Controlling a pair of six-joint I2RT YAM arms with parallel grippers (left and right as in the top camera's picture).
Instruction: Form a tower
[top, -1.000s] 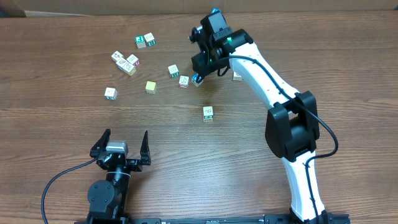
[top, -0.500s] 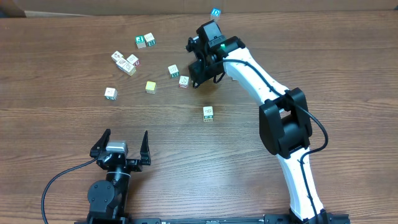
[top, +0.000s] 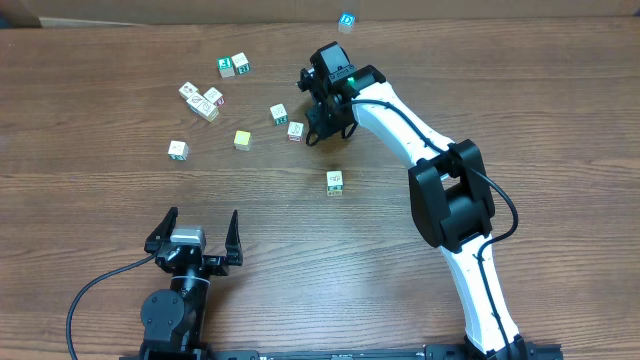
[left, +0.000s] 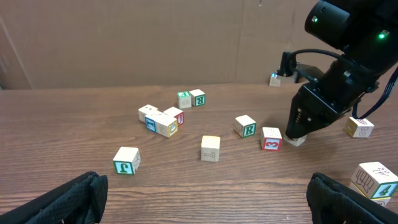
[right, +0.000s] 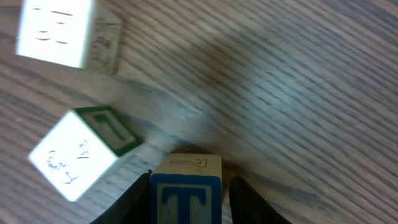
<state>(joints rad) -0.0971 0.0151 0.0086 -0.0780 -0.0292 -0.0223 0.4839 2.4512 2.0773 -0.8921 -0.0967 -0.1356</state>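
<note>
The tower (top: 334, 183) is a short stack, a white dark-marked cube on a yellow-green one, standing mid-table; it also shows at the tower (left: 375, 179) in the left wrist view. My right gripper (top: 322, 128) is down on the table behind it, closing on a wooden cube with a blue T (right: 186, 194), a finger at each side. The same T cube (left: 296, 140) still rests on the wood. My left gripper (top: 195, 238) stands open and empty near the front edge, its fingers (left: 68, 199) spread wide.
Loose cubes lie left of the right gripper: a red-marked one (top: 296, 130), a green-lettered one (top: 279, 113), a yellow one (top: 242, 140), a cluster (top: 203, 100), a pair (top: 234, 65) and a single (top: 178, 150). A blue cube (top: 347, 20) sits at the back edge.
The right arm has come down and its jaws have narrowed onto the T cube. The blue cube at the back is now uncovered. The left arm has not moved.
</note>
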